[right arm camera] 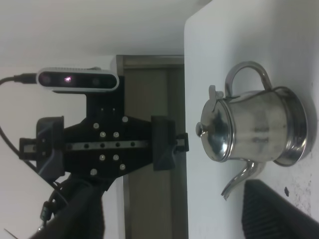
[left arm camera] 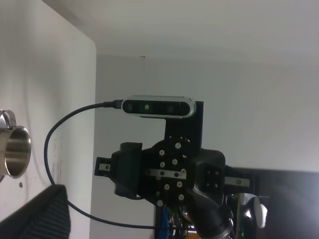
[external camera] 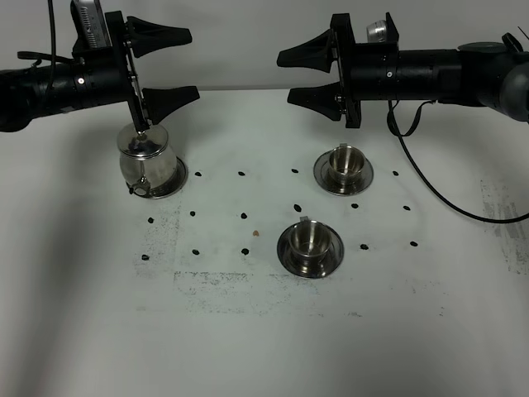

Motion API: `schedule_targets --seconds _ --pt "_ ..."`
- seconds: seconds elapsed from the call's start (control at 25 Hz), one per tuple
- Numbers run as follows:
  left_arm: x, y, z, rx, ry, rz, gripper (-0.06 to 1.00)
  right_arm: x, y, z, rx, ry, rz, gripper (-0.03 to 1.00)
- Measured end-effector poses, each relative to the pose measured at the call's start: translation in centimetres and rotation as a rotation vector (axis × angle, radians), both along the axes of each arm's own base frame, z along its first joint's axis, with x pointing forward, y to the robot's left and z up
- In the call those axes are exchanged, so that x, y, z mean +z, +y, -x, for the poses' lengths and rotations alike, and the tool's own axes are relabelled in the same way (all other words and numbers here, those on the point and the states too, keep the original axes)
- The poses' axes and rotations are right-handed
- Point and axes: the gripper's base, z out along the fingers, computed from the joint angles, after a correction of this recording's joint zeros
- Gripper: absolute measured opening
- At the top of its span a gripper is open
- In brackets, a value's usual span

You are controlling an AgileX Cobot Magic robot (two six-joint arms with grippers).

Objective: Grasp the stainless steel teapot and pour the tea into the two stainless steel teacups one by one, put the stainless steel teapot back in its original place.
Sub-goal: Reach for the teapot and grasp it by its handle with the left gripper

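The teapot (external camera: 150,159) stands untouched on its saucer (external camera: 178,179), below your left gripper (external camera: 193,64), which is spread wide and empty. Your right gripper (external camera: 284,77), only part open and empty, hangs near the 2 cups (external camera: 345,163). Pouring hasn't begun, so take the handle first.

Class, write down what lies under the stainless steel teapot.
A round steel saucer, its rim showing around the base of the teapot. Its middle is hidden by the pot.
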Motion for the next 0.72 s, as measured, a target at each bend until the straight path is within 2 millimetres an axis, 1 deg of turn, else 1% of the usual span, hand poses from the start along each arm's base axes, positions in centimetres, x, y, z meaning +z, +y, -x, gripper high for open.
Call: schedule_targets --seconds 0.44,0.56,0.72 --pt "0.0 0.0 0.0 0.000 0.000 0.000 0.76 0.0 0.0 0.0 0.004 -0.018 0.004 0.57" --pt "0.0 0.0 0.0 0.000 -0.004 -0.001 0.76 0.0 -0.4 -0.1 0.005 -0.050 0.011 0.57" --pt "0.0 0.1 0.0 -0.001 -0.018 -0.009 0.76 0.1 -1.8 -0.3 0.012 -0.098 0.011 0.57"
